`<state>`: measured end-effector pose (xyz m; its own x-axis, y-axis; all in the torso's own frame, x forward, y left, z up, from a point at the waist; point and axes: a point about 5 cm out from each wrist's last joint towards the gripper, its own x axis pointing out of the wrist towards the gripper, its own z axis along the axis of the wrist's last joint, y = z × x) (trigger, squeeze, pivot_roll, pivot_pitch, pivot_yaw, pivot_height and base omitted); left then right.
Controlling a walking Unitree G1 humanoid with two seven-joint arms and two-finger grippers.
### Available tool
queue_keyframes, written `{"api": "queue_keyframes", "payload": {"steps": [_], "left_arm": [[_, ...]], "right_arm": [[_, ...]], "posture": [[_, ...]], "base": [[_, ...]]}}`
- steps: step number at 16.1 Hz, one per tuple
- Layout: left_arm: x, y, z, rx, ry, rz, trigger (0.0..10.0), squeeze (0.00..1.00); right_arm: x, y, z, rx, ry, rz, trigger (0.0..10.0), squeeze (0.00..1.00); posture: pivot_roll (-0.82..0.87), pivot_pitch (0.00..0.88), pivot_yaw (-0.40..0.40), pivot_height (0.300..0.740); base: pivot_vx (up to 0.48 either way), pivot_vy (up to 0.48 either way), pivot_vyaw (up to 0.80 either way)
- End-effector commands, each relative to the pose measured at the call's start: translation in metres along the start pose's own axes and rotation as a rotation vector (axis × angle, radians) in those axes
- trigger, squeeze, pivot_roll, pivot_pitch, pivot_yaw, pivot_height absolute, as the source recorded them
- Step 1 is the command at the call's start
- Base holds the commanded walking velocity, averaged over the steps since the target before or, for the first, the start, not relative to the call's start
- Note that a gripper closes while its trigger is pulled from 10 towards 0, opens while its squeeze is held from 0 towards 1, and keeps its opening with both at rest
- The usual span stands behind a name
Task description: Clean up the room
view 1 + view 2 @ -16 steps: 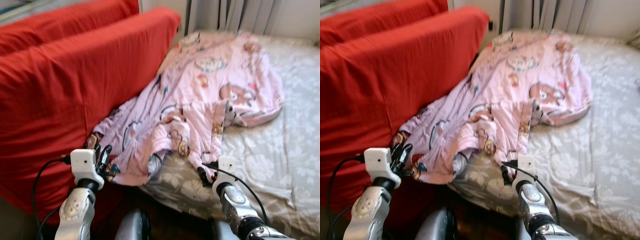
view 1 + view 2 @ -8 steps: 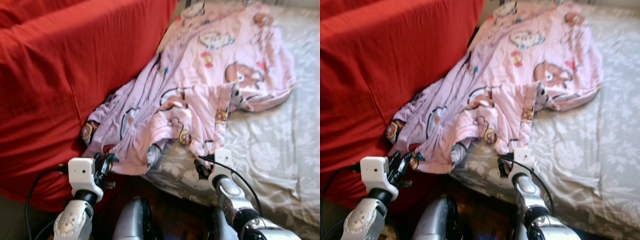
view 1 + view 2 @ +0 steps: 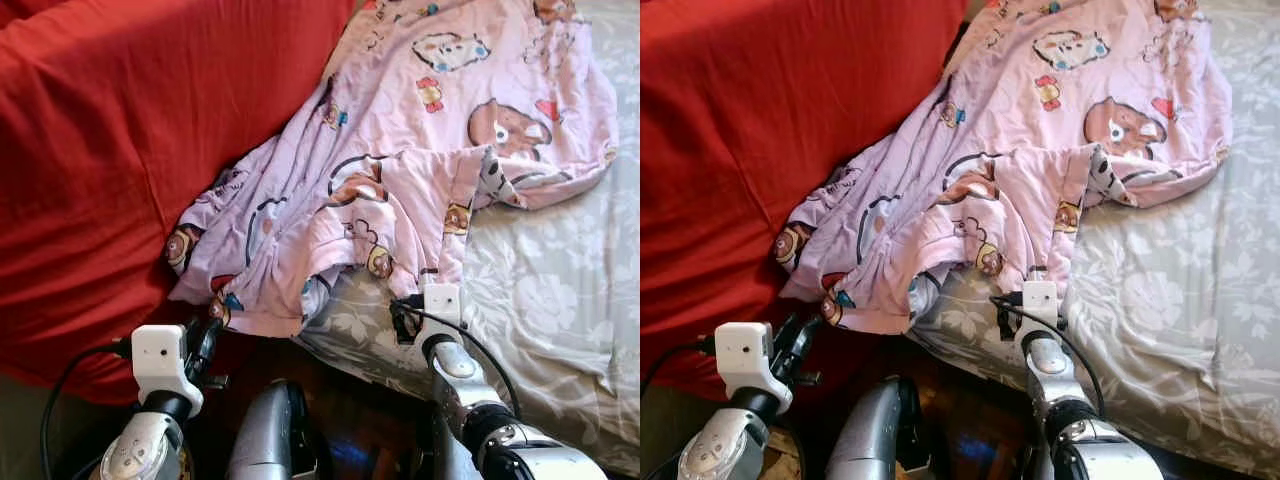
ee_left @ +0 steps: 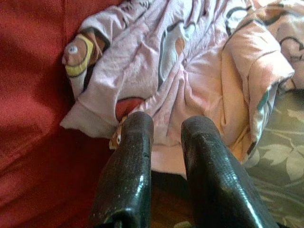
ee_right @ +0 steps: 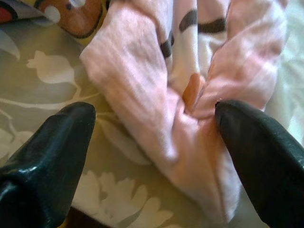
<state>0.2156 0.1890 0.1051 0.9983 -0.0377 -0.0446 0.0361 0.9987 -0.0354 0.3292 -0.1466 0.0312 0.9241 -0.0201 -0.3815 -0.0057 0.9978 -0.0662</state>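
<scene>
The camera is pitched further down than a second ago: the curtains and wall at the top of the earlier head views are cut off, and more of the dark floor between the arms is seen.

On the left, the red cover is draped beside and ahead of the left gripper. That gripper is held lower against the pink blanket than before: a second ago its fingers were seen level with the blanket's near left corner, and now that corner hangs just ahead of and above them, with no contact seen. In the left wrist view the left gripper is shown with its two fingers set narrowly apart, nothing between them, and the blanket's hem lies just beyond the tips.

The pink blanket, printed with cartoon animals, is spread from the red cover across the bed, its folds unchanged from the earlier frames, its near edge drooping over the bed's grey floral sheet.

On the right, the right gripper is kept at the bed's near edge, as before, just below a hanging fold of the blanket. In the right wrist view the right gripper is spread wide, with that pink fold lying between the two fingers on the floral sheet; it is not clamped.
</scene>
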Motion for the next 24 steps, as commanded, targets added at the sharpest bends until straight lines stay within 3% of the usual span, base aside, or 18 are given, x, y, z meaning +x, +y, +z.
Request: {"api": "queue_keyframes", "payload": {"steps": [1, 7, 9, 15, 17, 18, 19, 20, 24], "left_arm": [[-0.006, -0.002, -0.003, -0.006, 0.022, -0.003, 10.0, 0.00], [-0.009, -0.005, -0.003, -0.013, 0.039, -0.009, 10.0, 0.00], [-0.011, -0.006, -0.002, -0.014, 0.042, -0.009, 10.0, 0.00], [-0.012, -0.006, -0.002, -0.014, 0.048, -0.007, 10.0, 0.00], [-0.012, -0.006, -0.002, -0.012, 0.050, -0.006, 10.0, 0.00], [-0.013, -0.006, -0.003, -0.012, 0.053, -0.006, 10.0, 0.00], [-0.014, -0.006, -0.003, -0.011, 0.054, -0.007, 10.0, 0.00], [-0.014, -0.007, -0.003, -0.011, 0.056, -0.007, 10.0, 0.00], [-0.016, -0.006, -0.002, -0.012, 0.055, -0.001, 10.0, 0.00]], "right_arm": [[-0.001, 0.001, -0.004, -0.040, 0.003, -0.003, 10.0, 0.00], [-0.005, -0.016, -0.022, -0.111, 0.108, -0.110, 10.0, 0.00], [-0.007, -0.019, -0.029, -0.097, 0.154, -0.123, 10.0, 0.00], [-0.004, -0.004, -0.019, 0.002, 0.107, -0.034, 10.0, 0.00], [-0.004, 0.001, -0.018, -0.009, 0.097, -0.011, 10.0, 0.00], [-0.005, 0.001, -0.020, -0.008, 0.101, -0.015, 5.0, 0.00], [-0.005, 0.000, -0.021, -0.006, 0.106, -0.021, 0.6, 0.00], [-0.006, -0.002, -0.025, -0.011, 0.120, -0.032, 0.0, 0.00], [-0.008, -0.010, -0.030, -0.025, 0.152, -0.072, 0.0, 0.00]], "posture": [[0.26, 0.269, 0.087, 0.613], [0.26, 0.268, 0.086, 0.613], [0.26, 0.271, 0.087, 0.613], [0.27, 0.267, 0.092, 0.613], [0.27, 0.268, 0.092, 0.613], [0.27, 0.268, 0.092, 0.613], [0.27, 0.268, 0.092, 0.613], [0.27, 0.267, 0.093, 0.613], [0.27, 0.268, 0.088, 0.613]], "base": [[0.000, 0.000, 0.00], [0.000, 0.000, 0.00], [0.000, 0.000, 0.00], [0.000, 0.000, 0.00], [0.000, 0.000, 0.00], [0.000, 0.000, 0.00], [0.000, 0.000, 0.00], [0.000, 0.000, 0.00], [0.000, 0.000, 0.00]]}}
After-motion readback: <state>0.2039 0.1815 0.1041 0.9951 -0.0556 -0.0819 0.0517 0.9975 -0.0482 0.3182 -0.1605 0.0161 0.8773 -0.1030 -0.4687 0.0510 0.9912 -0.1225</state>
